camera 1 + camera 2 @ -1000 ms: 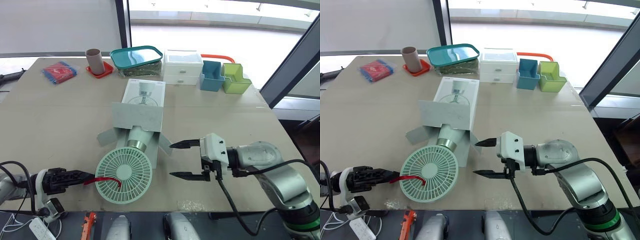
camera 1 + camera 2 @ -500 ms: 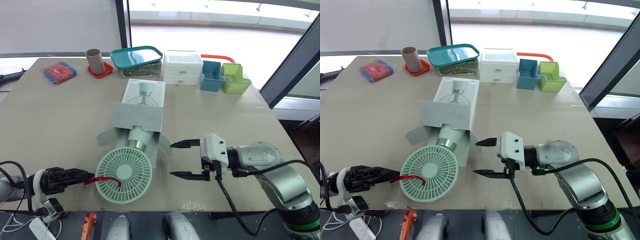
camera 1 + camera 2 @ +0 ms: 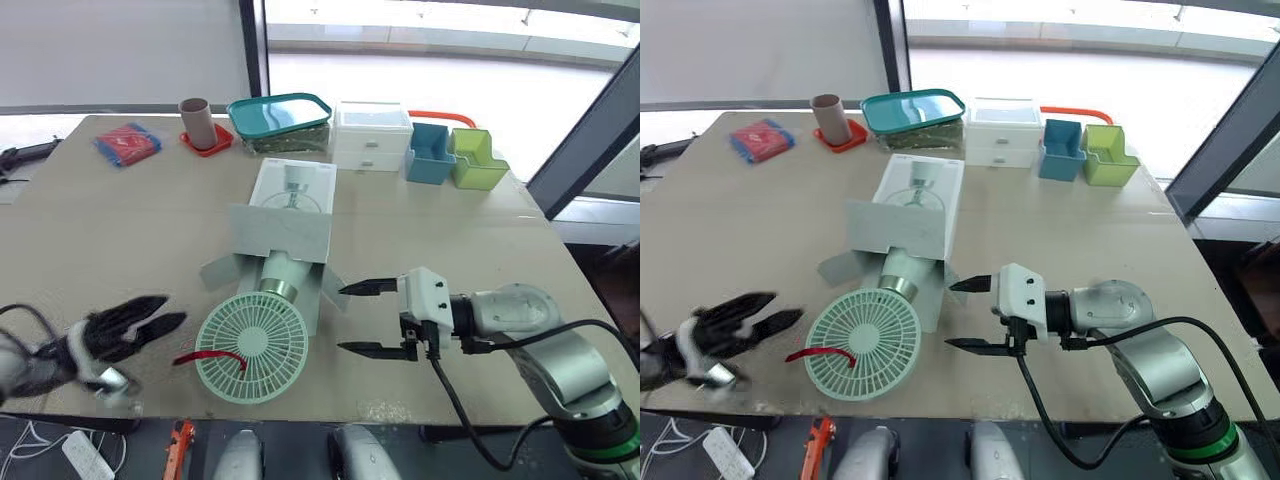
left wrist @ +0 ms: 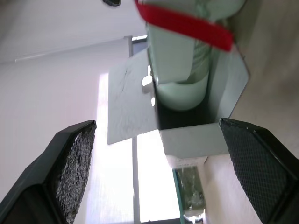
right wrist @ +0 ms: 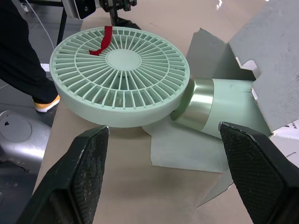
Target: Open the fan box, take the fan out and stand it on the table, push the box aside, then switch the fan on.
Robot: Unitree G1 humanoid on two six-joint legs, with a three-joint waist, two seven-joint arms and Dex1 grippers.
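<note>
Clearly the taking-out step is in hand: the fan [image 3: 251,346] lies with its head on the bench [image 3: 120,230] and its base inside the open fan box [image 3: 290,210]. The left gripper [image 3: 172,309] and the right gripper [image 3: 341,320] flank it, jaws open, holding nothing. Next, I think, one must grasp the fan and pull it free.

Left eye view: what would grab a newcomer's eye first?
The mint-green fan, lying half out of the opened white fan box in the middle of the table, its round grille near the front edge with a red ribbon on it. The right gripper hangs open just right of the grille, and the left gripper is open off to its left.
</note>
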